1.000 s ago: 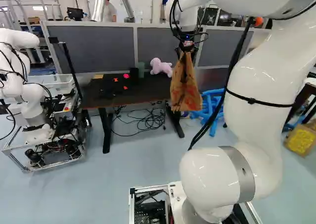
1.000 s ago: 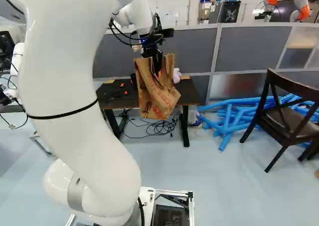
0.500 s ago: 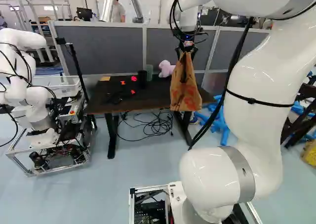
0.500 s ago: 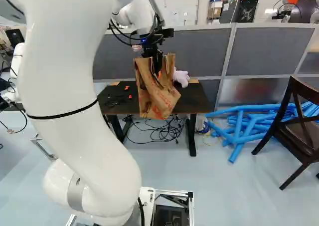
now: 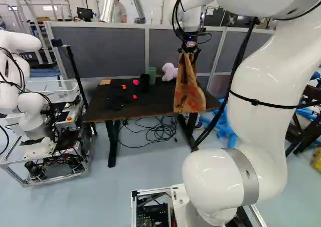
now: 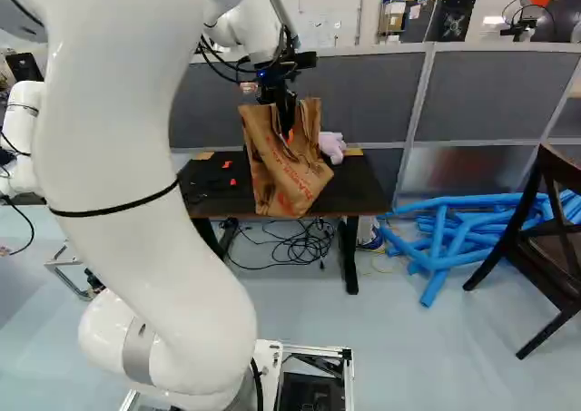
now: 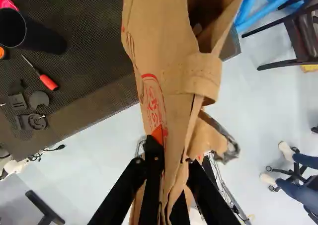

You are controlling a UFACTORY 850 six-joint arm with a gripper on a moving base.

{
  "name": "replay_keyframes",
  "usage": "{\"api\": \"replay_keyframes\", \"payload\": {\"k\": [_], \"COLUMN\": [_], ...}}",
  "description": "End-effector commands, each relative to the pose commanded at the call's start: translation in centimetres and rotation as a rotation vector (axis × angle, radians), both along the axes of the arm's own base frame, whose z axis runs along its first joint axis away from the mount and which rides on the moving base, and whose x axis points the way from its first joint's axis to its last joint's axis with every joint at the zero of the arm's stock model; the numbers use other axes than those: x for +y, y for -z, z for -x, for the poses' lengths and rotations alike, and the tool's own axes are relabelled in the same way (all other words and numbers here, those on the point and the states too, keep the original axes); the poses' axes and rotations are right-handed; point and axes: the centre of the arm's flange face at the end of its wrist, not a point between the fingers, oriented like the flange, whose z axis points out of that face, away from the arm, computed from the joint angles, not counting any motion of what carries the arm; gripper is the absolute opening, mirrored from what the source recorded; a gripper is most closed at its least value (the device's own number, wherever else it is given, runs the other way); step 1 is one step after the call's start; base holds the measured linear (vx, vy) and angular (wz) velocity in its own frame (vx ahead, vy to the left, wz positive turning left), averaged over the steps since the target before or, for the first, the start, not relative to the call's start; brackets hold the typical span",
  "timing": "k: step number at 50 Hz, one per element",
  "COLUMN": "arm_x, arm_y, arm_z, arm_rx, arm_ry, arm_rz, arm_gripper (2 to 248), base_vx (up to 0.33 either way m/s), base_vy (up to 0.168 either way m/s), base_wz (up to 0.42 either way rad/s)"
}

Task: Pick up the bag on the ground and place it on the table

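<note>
- Pincer (image 7: 176, 153), black with 2 orange-padded fingers, holds the crumpled brown paper bag with red print (image 6: 290, 177), pinching creased paper between both pads.
- That grip takes the bag near its top, likely so the body hangs below and the base can land first.
- The bag is in the air, off the floor, by the near edge of the dark flat-topped bench (image 5: 150, 104); whether its base already overhangs the top, I cannot tell.
- Small tools, such as the red-handled screwdriver (image 7: 48, 82), and the black cylindrical cup (image 7: 47, 40) lie to one side, so the stretch near the pink plush toy (image 5: 169, 71) looks the better spot.
- Carrying is the step in hand, with lowering and release to come.
- Next, the bag probably needs to go farther forward, high enough for its base to clear the edge; soft paper could snag, fold or tip.
</note>
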Motion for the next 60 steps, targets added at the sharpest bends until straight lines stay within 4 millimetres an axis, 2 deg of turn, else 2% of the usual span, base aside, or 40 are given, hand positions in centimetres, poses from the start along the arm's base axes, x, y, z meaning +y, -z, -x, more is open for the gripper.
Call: {"api": "replay_keyframes", "payload": {"k": [28, 60], "arm_x": [0.0, -1.0], "arm_y": [0.0, 0.0], "arm_z": [0.0, -1.7], "arm_rx": [0.000, -0.008], "arm_ry": [0.000, 0.016], "arm_rz": [0.000, 0.000], "arm_gripper": [21, 21], "base_vx": [0.053, 0.002], "base_vy": [0.001, 0.000], "base_wz": [0.002, 0.001]}}
